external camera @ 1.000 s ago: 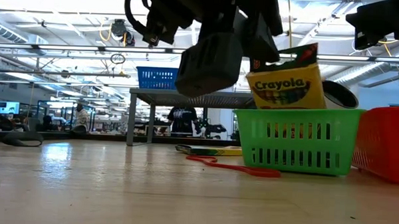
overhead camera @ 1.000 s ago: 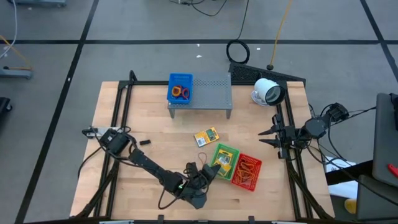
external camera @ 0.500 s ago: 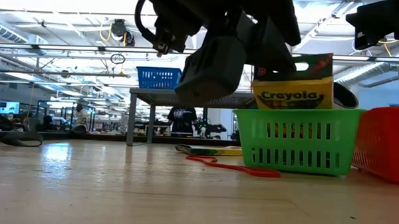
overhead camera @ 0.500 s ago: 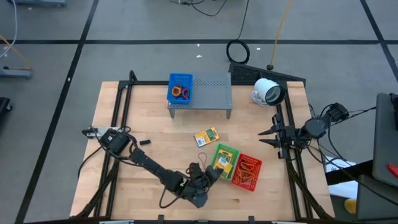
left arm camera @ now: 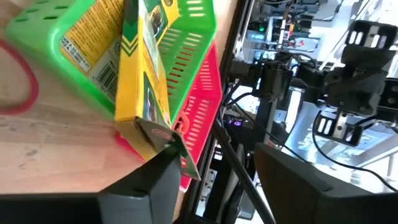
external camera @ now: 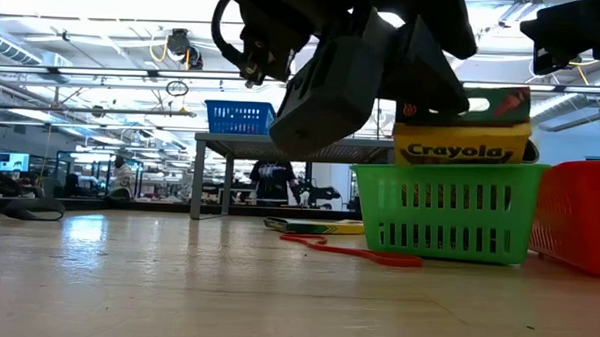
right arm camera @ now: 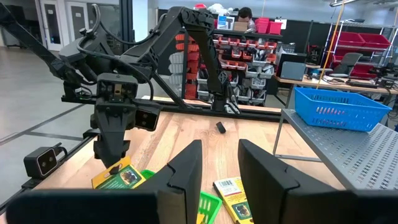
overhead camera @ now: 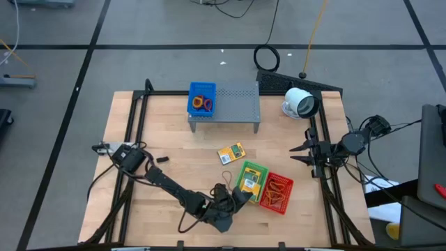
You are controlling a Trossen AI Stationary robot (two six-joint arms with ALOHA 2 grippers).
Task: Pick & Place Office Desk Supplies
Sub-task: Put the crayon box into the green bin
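Desk supplies are sitting toward the near right of the worktop, which is also carrying a grey perforated shelf at the back. A blue basket is standing on the shelf's left end. A white round camera-like device is sitting just right of the shelf. A green basket and a red basket are standing side by side and touching. A yellow crayon box is lying tilted in the green basket, sticking up above its rim. I am holding my left jaws spread just beside the near end of that box, gripping nothing. A second crayon box is lying flat between shelf and baskets. A red rubber band is lying by the green basket. My right jaws are waiting at the right edge, slightly parted and empty.
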